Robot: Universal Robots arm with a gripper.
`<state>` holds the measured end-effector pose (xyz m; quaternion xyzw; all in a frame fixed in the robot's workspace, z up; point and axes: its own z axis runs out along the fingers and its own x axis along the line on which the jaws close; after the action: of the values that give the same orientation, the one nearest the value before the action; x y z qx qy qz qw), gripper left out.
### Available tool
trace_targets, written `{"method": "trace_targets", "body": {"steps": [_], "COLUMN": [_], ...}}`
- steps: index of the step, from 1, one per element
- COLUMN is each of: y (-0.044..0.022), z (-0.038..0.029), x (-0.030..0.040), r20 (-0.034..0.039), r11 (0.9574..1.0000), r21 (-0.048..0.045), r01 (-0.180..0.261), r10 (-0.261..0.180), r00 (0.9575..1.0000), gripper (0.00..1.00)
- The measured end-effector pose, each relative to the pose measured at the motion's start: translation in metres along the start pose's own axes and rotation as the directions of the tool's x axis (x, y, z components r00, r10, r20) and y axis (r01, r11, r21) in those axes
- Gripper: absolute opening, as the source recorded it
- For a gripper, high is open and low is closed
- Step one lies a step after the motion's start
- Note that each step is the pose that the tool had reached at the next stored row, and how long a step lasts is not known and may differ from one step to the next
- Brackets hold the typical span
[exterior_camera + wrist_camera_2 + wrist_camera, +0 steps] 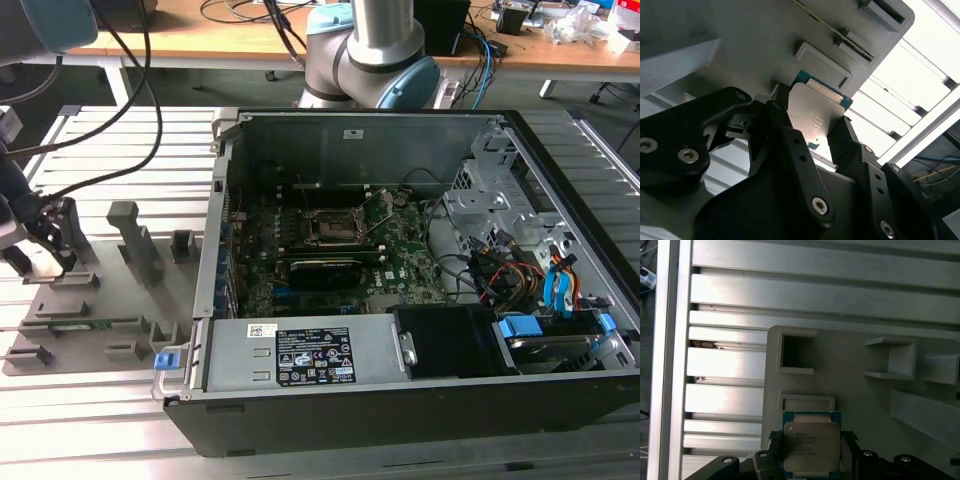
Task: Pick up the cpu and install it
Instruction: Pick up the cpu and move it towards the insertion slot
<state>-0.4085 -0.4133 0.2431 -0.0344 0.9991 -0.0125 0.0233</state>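
The gripper [812, 109] hangs over the grey tray [860, 405] at the exterior view's left; its fingers [786, 125] are narrow, touching two opposite sides of the cpu [811, 442]; a small raised frame [807, 401] is just beside it; the open computer case [400, 425] stands well apart.

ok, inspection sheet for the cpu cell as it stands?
surface: slatted metal table, with grey tray on it.
job's things: cpu at the tray; socket on the board inside the computer case.
clutter: green circuit-board stick in a tray holder; cables, a plastic bag and odds and ends on the desk behind.
grippers: pincer low at the tray, shut on two opposite edges of the cpu.
cables: black cables hanging over the table; coloured wires in the case.
surroundings: wooden desk behind; arm base in front of it.
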Motion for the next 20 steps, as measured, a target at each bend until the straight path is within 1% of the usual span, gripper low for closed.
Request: {"method": "trace_targets", "body": {"steps": [4,5,7,10,11,13,20], "y": [0.0002,0.0003,0.0003,0.0005,0.0006,0.0007,0.0011], "z": [-0.0049,-0.0074,-0.0104,-0.0186,-0.0224,-0.0264,-0.0345], "x": [-0.0002,-0.0004,-0.0005,-0.0009,-0.0011,-0.0013,-0.0017], "r20": [0.0,-0.0001,-0.0001,-0.0001,-0.0001,-0.0001,-0.0001], "r11": [1.0,1.0,1.0,1.0,1.0,1.0,1.0], "r21": [0.0,0.0001,0.0001,0.0003,0.0004,0.0005,0.0011], "r01": [0.0,0.0,0.0,0.0,0.0,0.0,0.0], "r10": [0.0,0.0,0.0,0.0,0.0,0.0,0.0], "r00": [1.0,1.0,1.0,1.0,1.0,1.0,1.0], "gripper": [0.55,0.55,0.55,0.55,0.55,0.55,0.55]}}
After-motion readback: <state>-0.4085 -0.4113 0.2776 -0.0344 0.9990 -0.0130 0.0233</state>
